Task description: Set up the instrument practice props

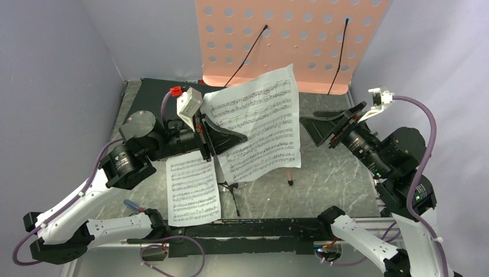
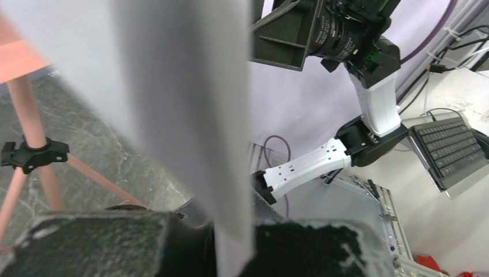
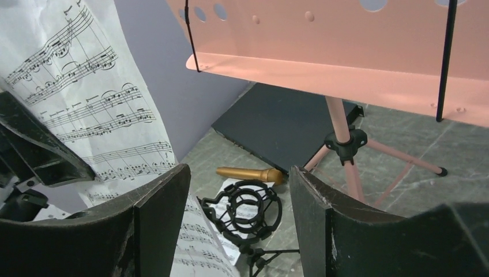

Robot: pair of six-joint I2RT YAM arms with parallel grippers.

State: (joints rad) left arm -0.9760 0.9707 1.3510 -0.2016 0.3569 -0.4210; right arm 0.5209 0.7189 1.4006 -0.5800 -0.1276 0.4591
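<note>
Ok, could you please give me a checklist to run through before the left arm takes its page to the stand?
1. Left gripper shut on page: ok.
2. Stand upright, shelf bare: ok.
3. Stand's wire clips lifted off its face: cannot tell.
4. Right gripper open and empty: ok.
5. Second page on stand: not ok, flat on table.
6. Microphone in ring mount: not ok, it lies beside the mount.
</note>
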